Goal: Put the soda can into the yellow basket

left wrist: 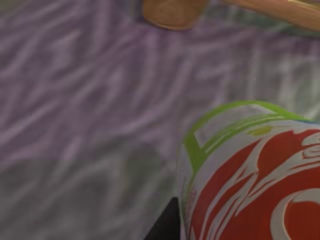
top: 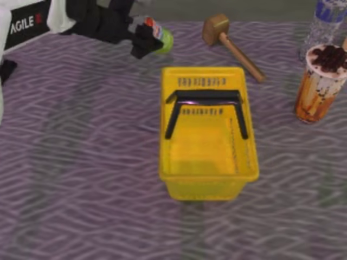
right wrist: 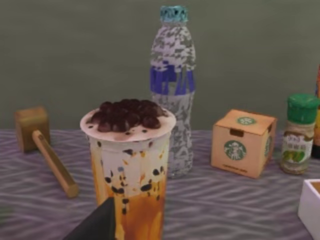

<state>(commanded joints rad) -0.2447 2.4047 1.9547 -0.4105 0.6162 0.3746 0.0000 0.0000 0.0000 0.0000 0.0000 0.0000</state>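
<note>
Top view looks down at a slant; left wrist view sits close against the soda can (left wrist: 250, 175); both show the mallet (top: 230, 44), at twelve o'clock

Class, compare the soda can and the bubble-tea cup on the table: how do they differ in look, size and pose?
The soda can is red and green; the bubble-tea cup is brown and cream, topped with dark pearls. The can is smaller than the cup. The can sits at the left gripper, tilted; the cup stands upright, alone. Both are cylindrical drinks.

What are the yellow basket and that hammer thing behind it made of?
The basket looks like moulded plastic: uniform bright yellow, slotted walls, black handle. The mallet looks like wood: matte tan-brown head and handle. It is rendered, so these are only looks.
</note>
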